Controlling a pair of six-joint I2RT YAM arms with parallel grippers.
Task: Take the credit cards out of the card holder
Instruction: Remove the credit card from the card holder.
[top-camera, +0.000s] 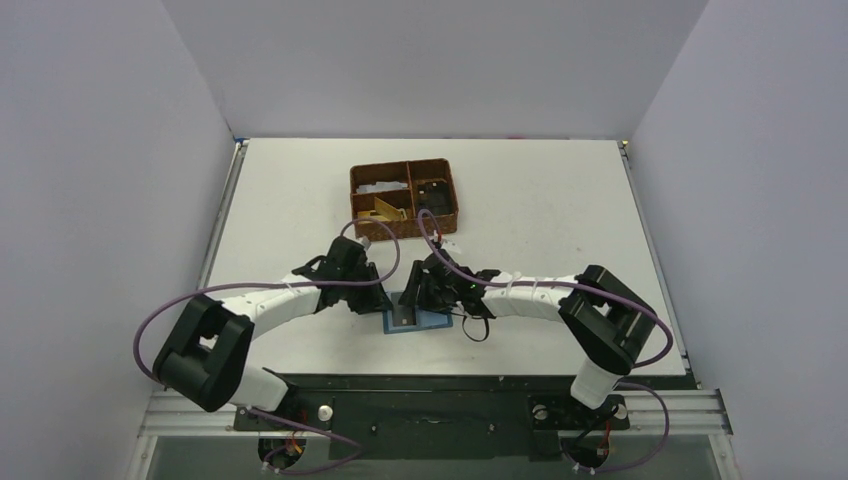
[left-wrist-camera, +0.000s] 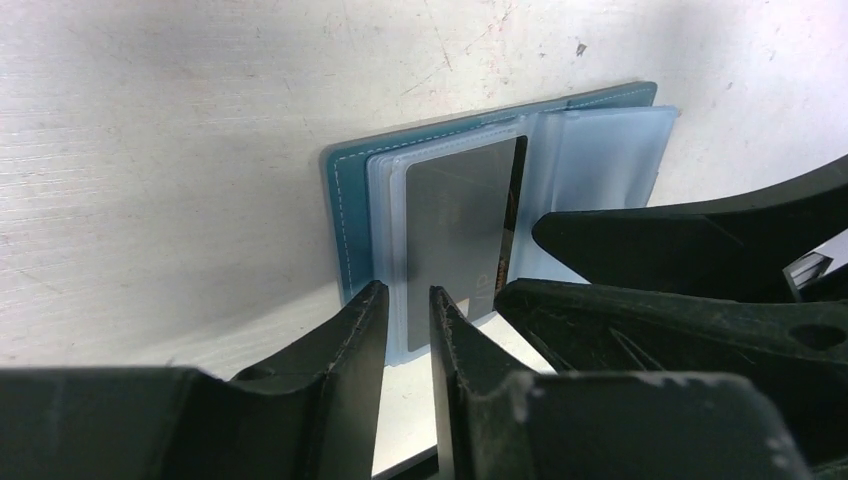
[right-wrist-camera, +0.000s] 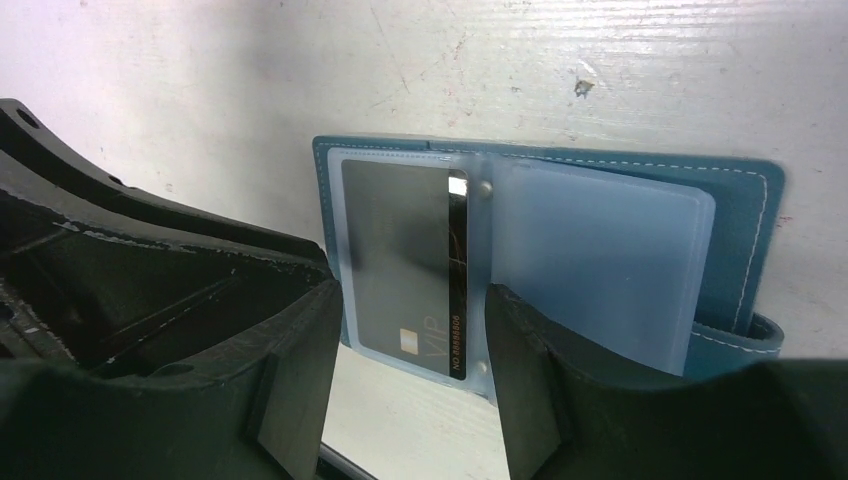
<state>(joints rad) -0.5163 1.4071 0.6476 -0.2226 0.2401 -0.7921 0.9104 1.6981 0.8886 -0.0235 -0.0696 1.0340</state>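
One card holder (right-wrist-camera: 745, 205) lies opened flat on the white table (top-camera: 560, 220), just in front of my two arms and well clear of the brown woven basket (top-camera: 352, 190) farther back. Its cover is teal with pale stitching along the edge, and a small tab juts from one side. Inside I count two frosted grey-blue plastic sleeves (right-wrist-camera: 600, 260) spread out like pages. One credit card (right-wrist-camera: 400, 250) shows, a dark, glossy one tucked in the left sleeve, with a small chip and "VIP" lettering near its near end.

My right pincer (right-wrist-camera: 415, 292) stands partly open, its fingers on either side of the near end of the card's sleeve. My left pincer (left-wrist-camera: 408, 300) has only a narrow gap between its fingers, with the sleeve's near edge showing in that gap; it grips nothing that I can see.
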